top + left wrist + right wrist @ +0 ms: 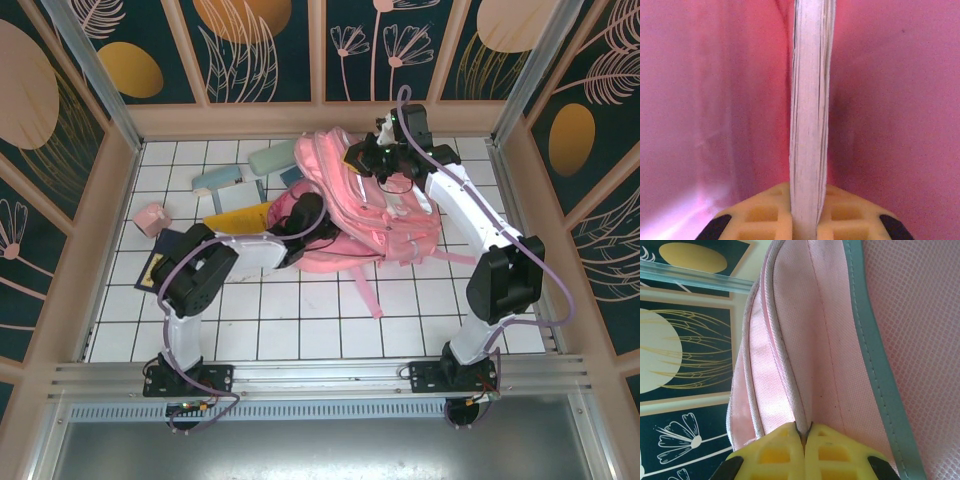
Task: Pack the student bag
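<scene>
The pink student bag point(385, 215) lies in the middle of the tiled table, its mouth turned to the left. My left gripper point(805, 210) is inside it, with pink fabric point(705, 100) on every side. It is shut on a thin book, whose white page edge point(810, 100) stands upright between the yellow fingers point(760, 212). The left wrist point(300, 217) sits at the bag's opening. My right gripper point(368, 153) is at the bag's far upper edge, shut on a piped seam point(785, 355) of the pink fabric beside a grey stripe point(875, 365).
Left of the bag lie a pale green box point(275, 160), a light blue book point(215, 182), a small pink box point(152, 218), a yellow book point(240, 217) and a dark blue book point(160, 262). A pink strap point(365, 290) trails toward the near edge. Wooden walls enclose the table.
</scene>
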You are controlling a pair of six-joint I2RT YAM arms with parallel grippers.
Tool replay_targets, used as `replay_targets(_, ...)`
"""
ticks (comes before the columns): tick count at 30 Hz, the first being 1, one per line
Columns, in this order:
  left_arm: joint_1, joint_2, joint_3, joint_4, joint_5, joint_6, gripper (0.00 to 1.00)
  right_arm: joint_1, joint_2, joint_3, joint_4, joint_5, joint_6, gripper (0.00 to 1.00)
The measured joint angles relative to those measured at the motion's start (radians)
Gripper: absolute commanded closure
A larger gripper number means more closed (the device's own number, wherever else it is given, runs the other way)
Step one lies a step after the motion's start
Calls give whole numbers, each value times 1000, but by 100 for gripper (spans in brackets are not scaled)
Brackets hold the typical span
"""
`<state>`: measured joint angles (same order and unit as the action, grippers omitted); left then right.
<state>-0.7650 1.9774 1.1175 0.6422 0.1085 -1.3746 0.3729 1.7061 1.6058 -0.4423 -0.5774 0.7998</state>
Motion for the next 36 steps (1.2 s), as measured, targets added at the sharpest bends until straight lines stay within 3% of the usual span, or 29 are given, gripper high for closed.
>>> replay_targets(2, -21, 36, 65, -20, -27, 0, 100, 0, 0, 0, 5, 0, 2, 100)
replay_targets(5, -42, 95, 160, -65, -52, 1, 86, -2, 0, 0, 8, 6, 3, 100)
replay_targets(7, -48, 125, 207, -92, -64, 4, 71, -11, 0, 0, 8, 16, 3, 100)
replay_targets(10, -51, 131, 216, -118, -74, 14, 38, -21, 0, -1, 13, 17, -1, 100)
replay_targets(12, -51, 131, 215, -144, -86, 31, 23, -24, 0, -9, 20, 15, -5, 100)
replay_targets(14, -51, 127, 209, -172, -97, 53, 16, -32, -2, -26, 37, 7, -9, 100)
replay_targets(19, -50, 65, 169, -282, -118, 126, 6, -55, -39, -93, 73, -18, -20, 100)
replay_targets(33, 41, -427, -148, -545, -185, 295, 6, -146, -166, -320, 122, 2, -148, 100)
replay_targets(36, 51, -533, -229, -603, -209, 323, 1, -149, -178, -389, 132, 23, -177, 100)
